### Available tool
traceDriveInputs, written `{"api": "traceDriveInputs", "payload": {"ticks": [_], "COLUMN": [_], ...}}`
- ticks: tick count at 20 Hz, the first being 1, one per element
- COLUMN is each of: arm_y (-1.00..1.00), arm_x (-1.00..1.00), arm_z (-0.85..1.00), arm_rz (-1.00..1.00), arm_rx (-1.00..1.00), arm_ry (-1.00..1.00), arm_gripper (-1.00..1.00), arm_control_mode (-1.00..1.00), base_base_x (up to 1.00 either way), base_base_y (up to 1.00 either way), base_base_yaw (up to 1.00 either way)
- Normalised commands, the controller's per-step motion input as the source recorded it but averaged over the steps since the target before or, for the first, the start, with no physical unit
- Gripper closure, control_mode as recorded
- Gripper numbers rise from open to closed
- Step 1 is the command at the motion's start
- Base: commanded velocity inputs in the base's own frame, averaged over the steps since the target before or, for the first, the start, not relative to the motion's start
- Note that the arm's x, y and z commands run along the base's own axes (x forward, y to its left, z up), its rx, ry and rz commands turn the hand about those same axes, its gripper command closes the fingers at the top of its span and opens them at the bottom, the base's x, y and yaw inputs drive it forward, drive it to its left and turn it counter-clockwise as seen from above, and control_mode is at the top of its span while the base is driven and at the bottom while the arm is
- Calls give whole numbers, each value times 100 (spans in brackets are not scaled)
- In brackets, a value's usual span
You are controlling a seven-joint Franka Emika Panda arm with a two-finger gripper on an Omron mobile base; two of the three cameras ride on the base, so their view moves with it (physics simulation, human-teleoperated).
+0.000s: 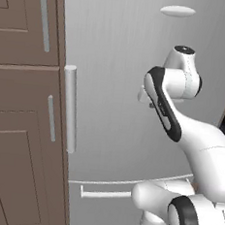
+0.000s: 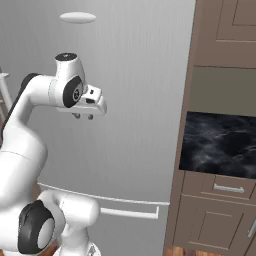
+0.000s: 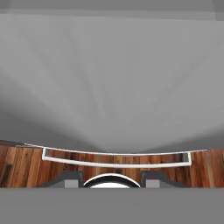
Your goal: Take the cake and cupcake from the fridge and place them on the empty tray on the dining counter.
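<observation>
The fridge [image 1: 125, 52] [image 2: 135, 75] is a tall silver-grey front and its doors are shut. A vertical bar handle [image 1: 70, 108] runs down its left edge, and the lower drawer's handle [image 1: 104, 194] [image 2: 131, 213] [image 3: 116, 164] lies across the bottom. My gripper [image 2: 83, 117] [image 3: 112, 180] hangs at mid-height just in front of the door, pointing down, clear of both handles. Its fingertips [image 3: 72, 179] stand apart with nothing between them, so it is open. The cake and cupcake are hidden behind the shut door. The tray and the dining counter are out of view.
Brown wood cabinets [image 1: 20, 125] stand tight against the fridge's left side. More cabinets [image 2: 225, 30] and a black marbled panel [image 2: 220, 145] flank its right side. Below the drawer there is wood floor [image 3: 22, 166].
</observation>
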Motion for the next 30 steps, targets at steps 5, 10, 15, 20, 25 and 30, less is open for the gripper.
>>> {"api": "traceDriveInputs", "payload": {"ticks": [5, 10, 15, 20, 25, 30], "arm_y": [0, 0, 0, 5, 9, 16], "arm_x": [-54, -100, -90, -39, -1, -11], "arm_z": [0, -1, 0, 3, 36, 48], "arm_rz": [-1, -1, -1, 0, 0, 0], "arm_rx": [0, 0, 0, -3, -4, -1], "arm_ry": [-18, -21, -18, -17, -8, -7], "arm_gripper": [-100, -100, -100, -100, -100, -100], "arm_control_mode": [-100, -100, -100, -100, -100, -100], "base_base_x": [0, 0, 0, 0, 0, 0], "base_base_y": [0, 0, 0, 0, 0, 0], "base_base_yaw": [0, 0, 0, 0, 0, 0]}}
